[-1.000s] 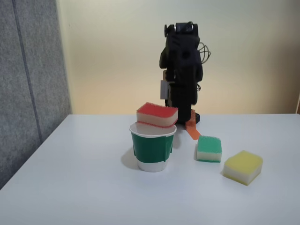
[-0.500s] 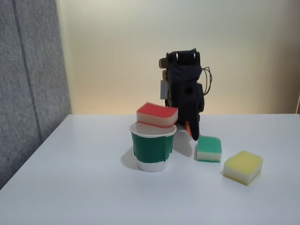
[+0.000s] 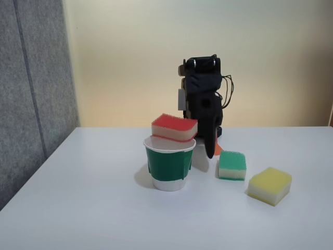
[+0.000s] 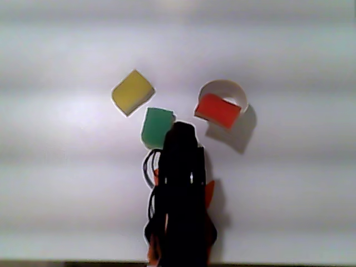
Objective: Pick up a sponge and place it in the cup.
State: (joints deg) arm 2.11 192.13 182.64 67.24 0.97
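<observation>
One sponge [image 3: 175, 127], red-topped over cream foam, sits across the rim of the cup [image 3: 168, 164], unmoved since before; behind it the arm has folded lower, and whether its gripper [image 3: 212, 148] is parted cannot be told.

White table [image 3: 78, 208]: cup [image 3: 169, 165], green-topped sponge [image 3: 232, 165], yellow sponge [image 3: 269, 185], arm base [image 3: 208, 130].

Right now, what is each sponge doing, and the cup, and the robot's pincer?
Red sponge: resting across the cup's rim, tilted, not down inside.
Cup: upright on the table, mouth partly covered by the red sponge.
Green sponge: flat on the table, apart from the cup.
Yellow sponge: flat on the table, untouched.
Pincer: low between cup and green sponge, holding nothing; open or shut is unclear.
</observation>
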